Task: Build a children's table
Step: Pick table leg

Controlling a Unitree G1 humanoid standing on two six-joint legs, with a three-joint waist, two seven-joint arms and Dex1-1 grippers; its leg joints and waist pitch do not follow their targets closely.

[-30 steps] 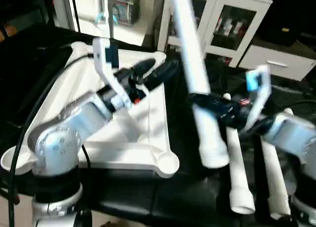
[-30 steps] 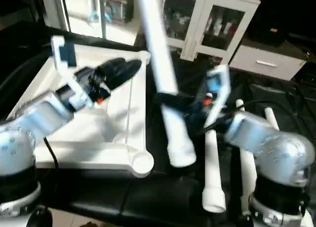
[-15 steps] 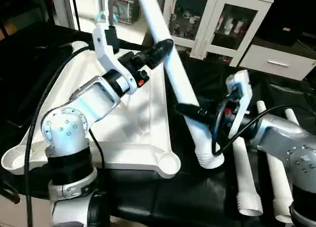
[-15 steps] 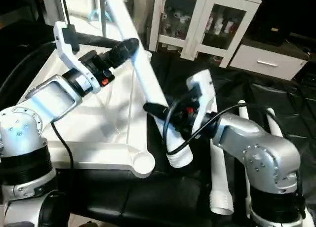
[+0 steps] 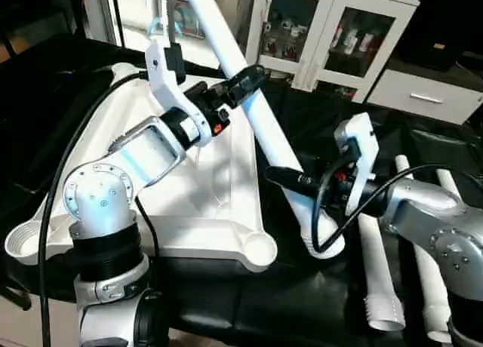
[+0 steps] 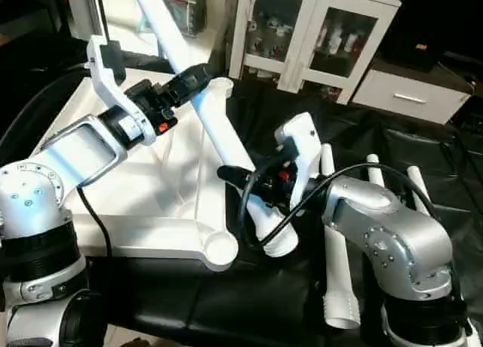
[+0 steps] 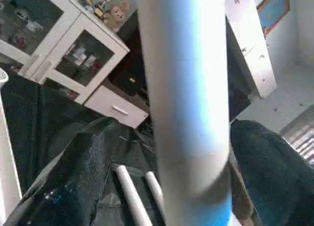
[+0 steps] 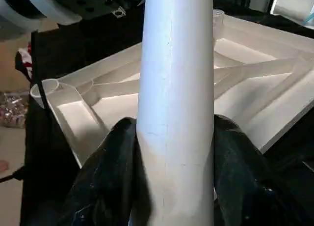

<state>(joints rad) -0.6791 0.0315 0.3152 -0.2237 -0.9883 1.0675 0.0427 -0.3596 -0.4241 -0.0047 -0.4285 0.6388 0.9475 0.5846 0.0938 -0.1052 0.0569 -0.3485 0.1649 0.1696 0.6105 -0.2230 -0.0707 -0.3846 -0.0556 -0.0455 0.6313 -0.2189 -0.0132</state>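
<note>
A white table leg [image 5: 249, 98] ran slantwise from the top edge of the frame, left of centre, down to its ribbed wide end at lower centre-right. The right gripper [image 5: 290, 182] was clenched on the leg's lower part, a black finger pressed on each side. Higher up, the left gripper [image 5: 243, 81] sat at the leg with its fingers [image 7: 73, 172] either side of the tube; whether they pressed it could not be told. The white table top [image 5: 219, 211] lay upside down on the black cloth [image 5: 302, 309] in the left half of the frame, ribs and corner sockets up, just beside the leg's wide end. 3 more legs [image 5: 375, 264] lay on the cloth at lower right. A second earlier the leg stood steeper and the left gripper was clear of it, over the table top.
</note>
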